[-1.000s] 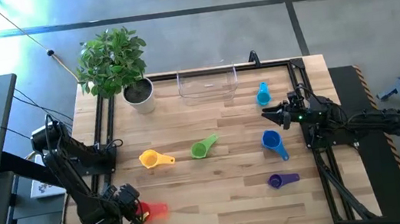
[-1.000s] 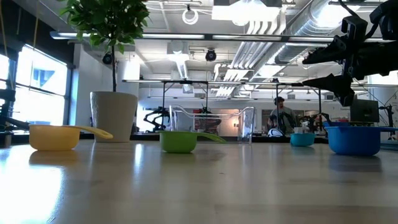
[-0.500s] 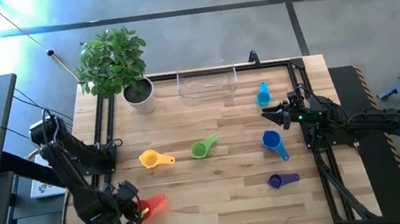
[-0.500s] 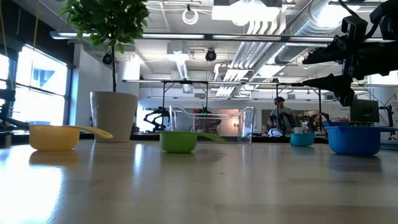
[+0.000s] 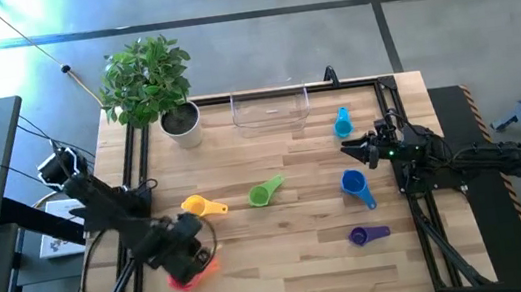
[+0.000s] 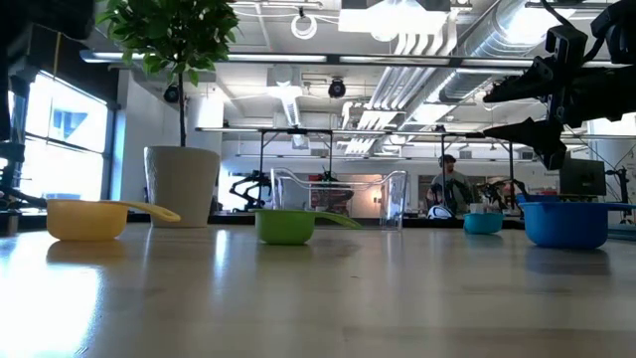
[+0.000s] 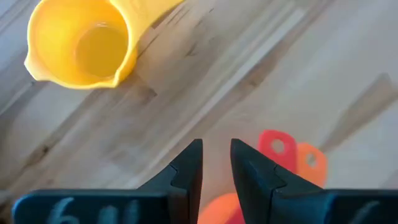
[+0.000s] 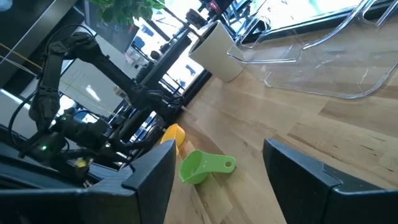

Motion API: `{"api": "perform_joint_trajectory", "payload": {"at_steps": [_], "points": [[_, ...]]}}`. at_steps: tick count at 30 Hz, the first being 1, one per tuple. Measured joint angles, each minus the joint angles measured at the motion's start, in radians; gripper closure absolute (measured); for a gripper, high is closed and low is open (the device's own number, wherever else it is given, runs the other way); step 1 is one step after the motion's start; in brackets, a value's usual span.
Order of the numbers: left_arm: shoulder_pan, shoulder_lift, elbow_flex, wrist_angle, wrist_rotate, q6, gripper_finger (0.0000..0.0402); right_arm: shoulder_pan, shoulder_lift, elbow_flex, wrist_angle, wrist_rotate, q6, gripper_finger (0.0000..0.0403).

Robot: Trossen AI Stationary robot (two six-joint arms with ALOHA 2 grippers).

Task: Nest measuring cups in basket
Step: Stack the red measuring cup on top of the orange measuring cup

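A red cup nested with an orange one (image 5: 199,272) lies near the table's front left, handles (image 7: 272,144) side by side. My left gripper (image 7: 216,149) hangs over them pointing steeply down, fingers a narrow gap apart with bare wood between the tips. The yellow cup (image 5: 195,208), green cup (image 5: 263,193), blue cup (image 5: 353,184), light blue cup (image 5: 342,123) and purple cup (image 5: 361,237) rest on the wood. The clear basket (image 5: 271,109) stands at the far edge. My right gripper (image 5: 367,147) waits open above the table's right side. My left gripper stands over the bowl of the nested red and orange cups (image 7: 217,208), coming from above. Its own fingers hide most of the bowl, and I cannot tell whether they touch it.
A white pot with a green plant (image 5: 180,122) stands at the far left, beside the basket. Black rails (image 5: 133,173) run along the table's left and right sides. Bare wood lies in the middle and along the near edge.
My left arm has swung from the table's near left corner toward the right, and its gripper now stands over the red and orange cups instead of left of them. The wrist has rolled. The cups lie about where they were.
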Motion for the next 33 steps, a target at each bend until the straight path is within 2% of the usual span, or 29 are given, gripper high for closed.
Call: {"api": "perform_joint_trajectory", "payload": {"at_steps": [9, 18, 26, 33], "points": [[0.087, 0.042, 0.000, 0.018, 0.154, 0.159, 0.0332, 0.000, 0.000, 0.000, 0.000, -0.017, 0.000, 0.0169], [0.121, 0.094, 0.000, 0.079, 0.217, 0.210, 0.0332, 0.000, 0.000, 0.000, -0.001, -0.017, 0.000, 0.0169], [0.121, 0.096, 0.000, 0.085, 0.243, 0.217, 0.0332, 0.000, 0.000, 0.000, -0.002, -0.017, 0.000, 0.0169], [0.117, 0.146, 0.001, 0.124, 0.279, 0.242, 0.0332, 0.000, 0.000, 0.000, -0.001, -0.019, 0.000, 0.0169]]}}
